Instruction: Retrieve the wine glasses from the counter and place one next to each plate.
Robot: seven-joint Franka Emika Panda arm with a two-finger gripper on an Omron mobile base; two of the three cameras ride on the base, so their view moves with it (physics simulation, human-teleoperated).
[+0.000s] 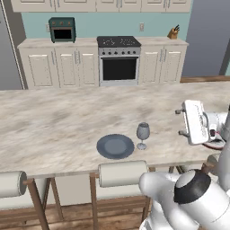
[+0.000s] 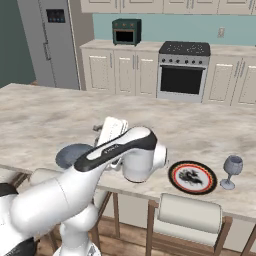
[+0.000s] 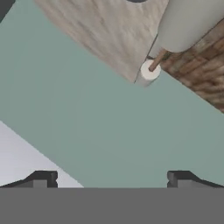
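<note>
- As the arm hovers over the near edge of the table (image 1: pixel 54 121), the end effector (image 1: pixel 179 122) hangs empty, its fingertips (image 3: pixel 41 178) spread wide apart in the hand view.
- One glass (image 1: pixel 143 134) stands upright just beside the grey-blue plate (image 1: pixel 115 146), on its right.
- The second glass (image 2: pixel 231 170) stands upright just beside the red-rimmed plate (image 2: pixel 192 177). Both settings look served.
- Handling, if either needs a nudge: I'd judge these light, rigid, slick and fragile, top-heavy on a small foot. Take the stem or low on the bowl, gently, and set the foot down flat.
- Writing: none legible. The red-rimmed plate carries a dark motif, too small to make out.
- Far back, the stove (image 1: pixel 119 60) and toaster oven (image 1: pixel 62 29) show no readable brand either.
</note>
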